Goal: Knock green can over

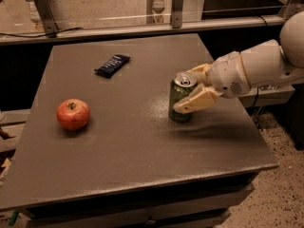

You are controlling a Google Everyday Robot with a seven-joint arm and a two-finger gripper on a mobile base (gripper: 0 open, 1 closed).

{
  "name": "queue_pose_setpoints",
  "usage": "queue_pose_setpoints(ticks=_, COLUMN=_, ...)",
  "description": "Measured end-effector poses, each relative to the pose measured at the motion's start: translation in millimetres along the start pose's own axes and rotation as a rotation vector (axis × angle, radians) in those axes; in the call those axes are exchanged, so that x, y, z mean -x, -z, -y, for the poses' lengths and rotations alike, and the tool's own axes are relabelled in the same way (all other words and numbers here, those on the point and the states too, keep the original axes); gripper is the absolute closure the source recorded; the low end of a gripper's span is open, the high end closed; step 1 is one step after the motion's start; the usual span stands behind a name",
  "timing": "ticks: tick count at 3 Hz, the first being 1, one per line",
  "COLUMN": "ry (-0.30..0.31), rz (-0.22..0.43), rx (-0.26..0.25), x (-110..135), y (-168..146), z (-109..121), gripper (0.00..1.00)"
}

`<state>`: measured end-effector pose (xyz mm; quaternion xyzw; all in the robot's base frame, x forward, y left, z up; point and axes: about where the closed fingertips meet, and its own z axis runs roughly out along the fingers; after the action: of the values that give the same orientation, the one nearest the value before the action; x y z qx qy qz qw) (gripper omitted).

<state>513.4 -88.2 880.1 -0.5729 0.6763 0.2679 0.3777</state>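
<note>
The green can (177,100) stands upright on the dark table (118,146), right of centre, silver top showing. My gripper (186,90) comes in from the right on a white arm and is open. The near finger (195,101) lies across the can's front right side and touches it. The far finger (198,71) sits behind the can's top. The gripper holds nothing.
A red apple (73,114) sits at the table's left. A flat dark blue wrapped bar (112,65) lies at the back left. The table's right edge is close to the can. A rail and metal posts run behind the table.
</note>
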Motion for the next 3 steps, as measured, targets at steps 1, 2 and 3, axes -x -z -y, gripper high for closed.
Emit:
queue_pose_setpoints(ticks=1, ry=-0.001, rz=0.023, rx=0.010, x=2.1, y=-5.0, z=1.0, gripper=0.64)
queue_pose_setpoints(ticks=2, ry=0.027, rz=-0.053, rx=-0.002, x=8.0, y=-0.8, z=1.9, gripper=0.88)
queue_pose_setpoints(ticks=3, ry=0.075, rz=-0.223, rx=-0.023, x=15.2, y=12.3, z=0.7, gripper=1.00)
